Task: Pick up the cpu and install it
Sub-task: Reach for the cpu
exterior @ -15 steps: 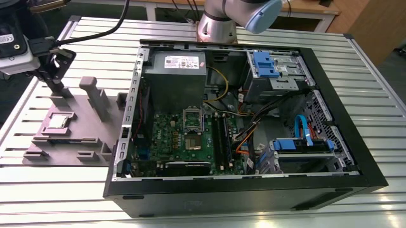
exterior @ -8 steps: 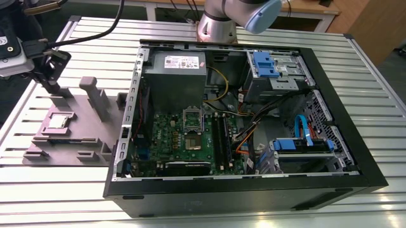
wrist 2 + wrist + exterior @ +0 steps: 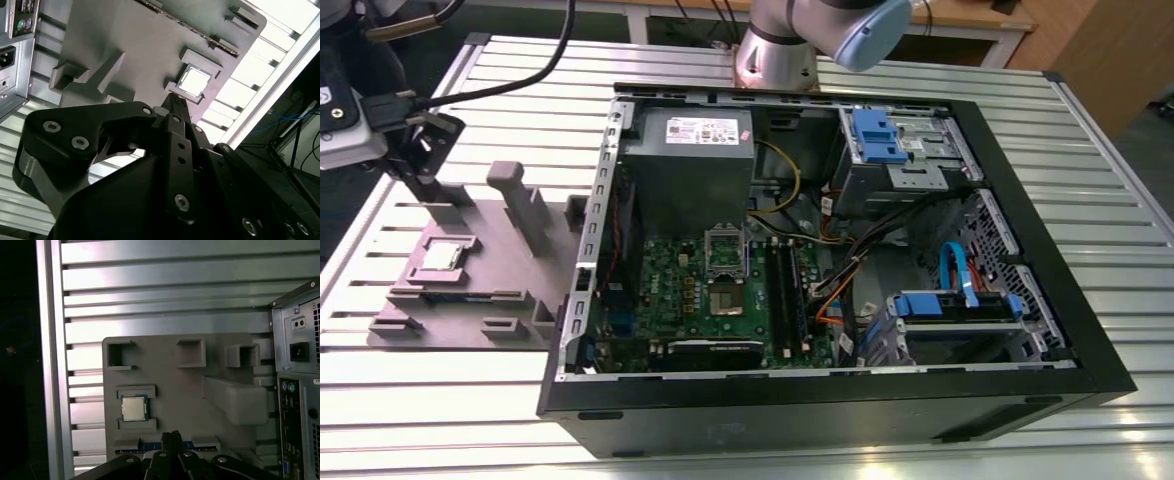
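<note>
The cpu lies in a recess of the grey holder. The gripper, seemingly closed and empty, hangs beside that recess, mostly cut off.

i note an open black computer case on a slatted metal table. inside it, a grey power supply adjoins a green motherboard; blue drive brackets sit toward the exterior view's right. a grey fixture plate lies just beside the case.

Robotics lab bench, slotted aluminium table, opened computer case, grey fixture plate, arm base.
</note>
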Controlling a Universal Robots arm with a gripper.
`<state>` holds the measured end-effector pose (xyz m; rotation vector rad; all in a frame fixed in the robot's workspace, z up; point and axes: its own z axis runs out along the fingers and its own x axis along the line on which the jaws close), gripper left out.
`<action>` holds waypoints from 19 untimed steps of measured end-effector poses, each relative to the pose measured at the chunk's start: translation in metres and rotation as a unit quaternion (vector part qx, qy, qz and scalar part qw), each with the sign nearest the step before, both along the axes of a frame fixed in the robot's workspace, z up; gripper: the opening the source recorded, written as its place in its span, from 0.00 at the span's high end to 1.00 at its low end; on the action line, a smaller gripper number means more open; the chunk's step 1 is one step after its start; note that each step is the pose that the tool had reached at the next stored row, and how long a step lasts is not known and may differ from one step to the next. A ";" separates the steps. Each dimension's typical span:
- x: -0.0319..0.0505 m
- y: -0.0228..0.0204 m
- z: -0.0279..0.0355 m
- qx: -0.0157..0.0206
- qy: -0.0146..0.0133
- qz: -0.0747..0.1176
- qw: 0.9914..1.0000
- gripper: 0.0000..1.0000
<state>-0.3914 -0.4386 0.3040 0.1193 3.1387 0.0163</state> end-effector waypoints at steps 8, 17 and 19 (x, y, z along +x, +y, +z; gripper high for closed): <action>-0.0069 0.0000 -0.0078 0.000 0.000 0.000 1.000 0.90; -0.0151 0.0000 -0.0139 0.000 0.000 0.000 1.000 0.90; -0.0151 0.0000 -0.0138 0.000 0.000 0.000 1.000 0.90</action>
